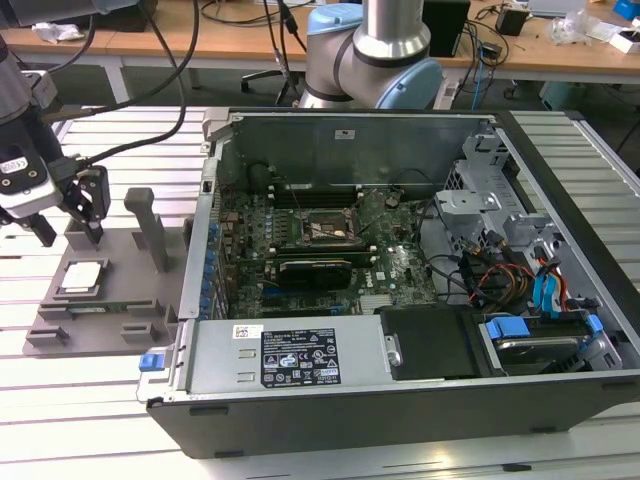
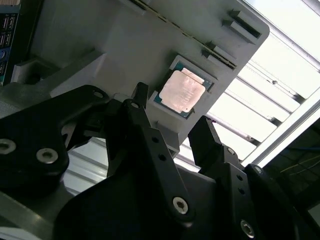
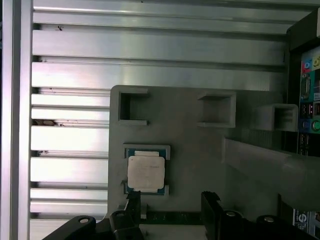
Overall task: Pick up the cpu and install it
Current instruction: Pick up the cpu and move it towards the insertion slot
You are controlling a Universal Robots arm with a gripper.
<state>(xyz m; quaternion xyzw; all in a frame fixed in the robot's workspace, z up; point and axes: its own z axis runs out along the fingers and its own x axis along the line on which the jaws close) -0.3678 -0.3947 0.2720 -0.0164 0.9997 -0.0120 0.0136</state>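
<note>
One cpu lies flat, lid up, in a shallow square recess of the grey tray, at the exterior view's left and well apart from the open case. The recess's raised corners seem meant to hold it square and reachable from above. The gripper hovers low over the tray, just on the far side of the cpu, not touching it. In the first wrist view its fingers stand wide apart with nothing between them, spread, I'd judge, to straddle the chip. Inside the case the socket looks unfilled.
</note>
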